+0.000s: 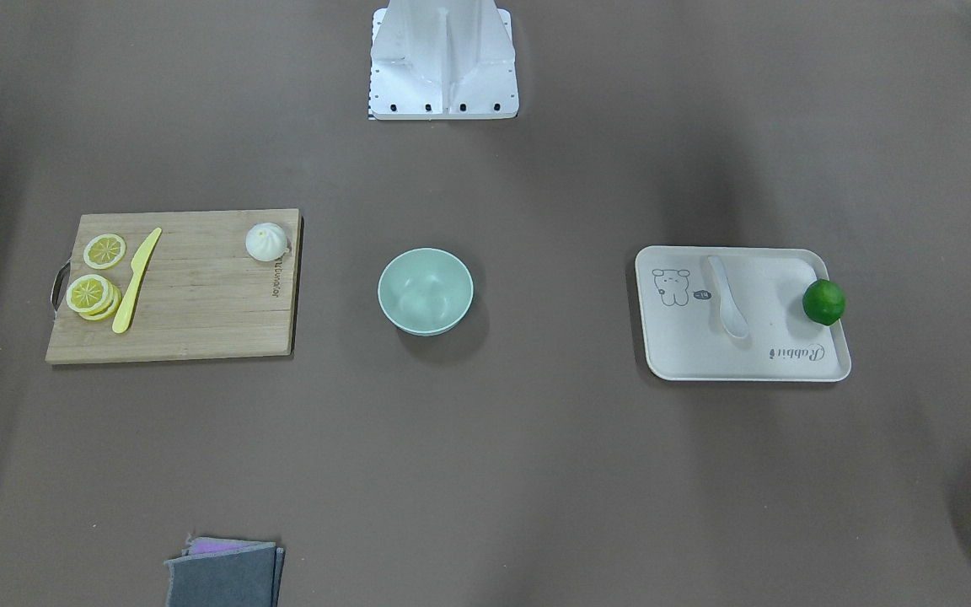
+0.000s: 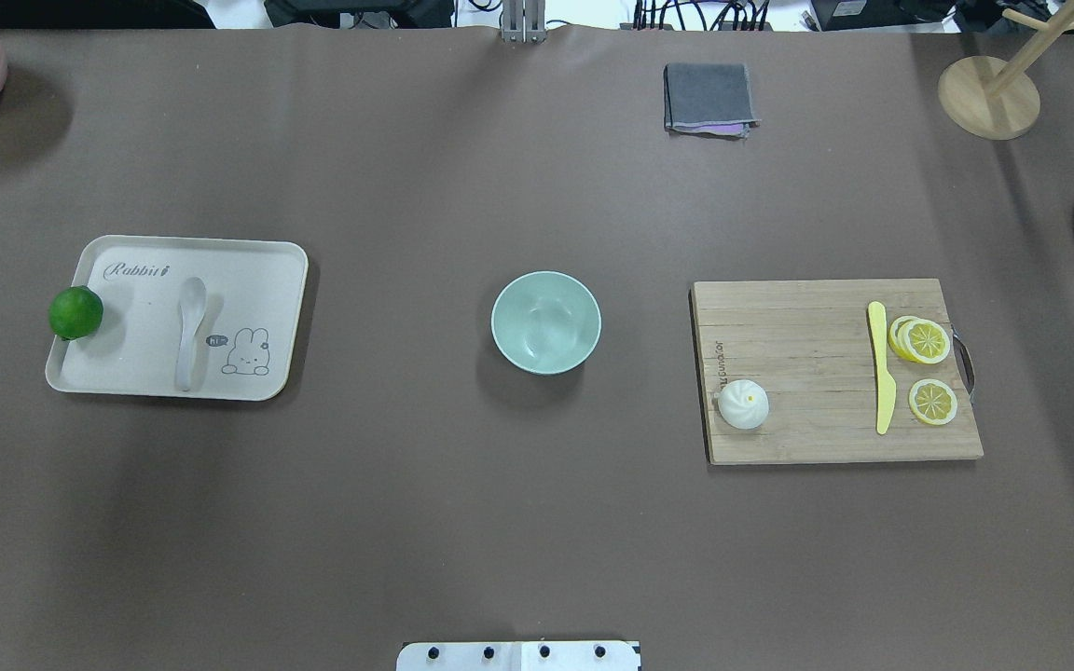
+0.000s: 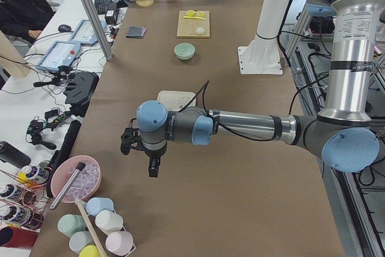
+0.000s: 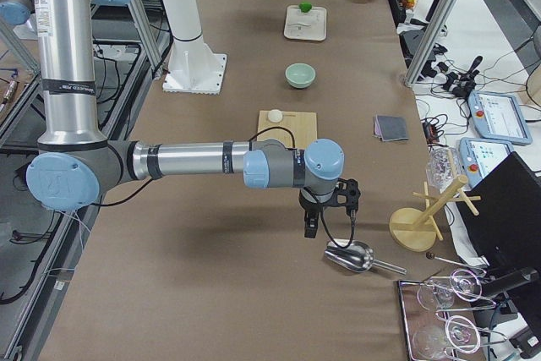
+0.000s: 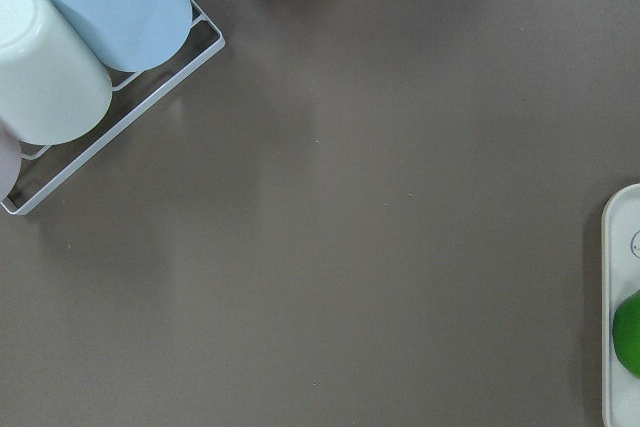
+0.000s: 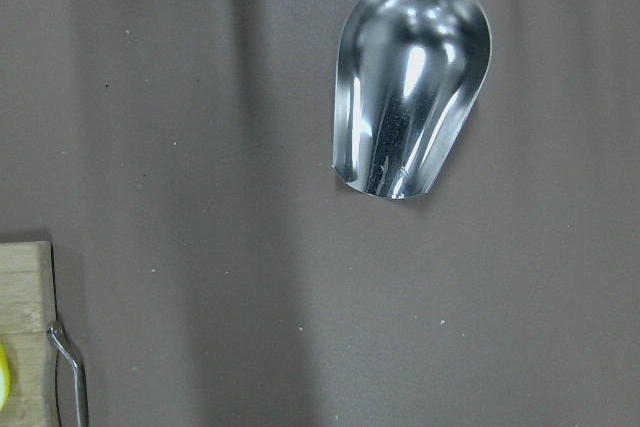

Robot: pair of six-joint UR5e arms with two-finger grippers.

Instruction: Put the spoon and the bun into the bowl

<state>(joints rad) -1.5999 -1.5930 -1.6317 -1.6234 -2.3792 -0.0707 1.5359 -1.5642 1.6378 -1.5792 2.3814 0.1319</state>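
The spoon point(image 2: 189, 328) lies flat on a tray point(image 2: 285, 280) on the robot's left of the bowl point(image 2: 546, 322). The bun point(image 2: 743, 404) sits on a wooden board point(image 2: 807, 373) to the bowl's right. The smooth spoon could slip, a bump could roll the lime point(image 2: 75, 312) off the tray's rim, and the round bun could get squashed. The left claw point(image 3: 150, 164) and right claw point(image 4: 311, 224) hang far from the bowl; spread or pressed together, I cannot tell. The brown worktop point(image 2: 406, 522) is flat, with a grey cloth point(image 2: 709, 98) beyond the bowl.

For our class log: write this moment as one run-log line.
step: not started | spoon: on tray | bun: on cutting board | bowl: empty
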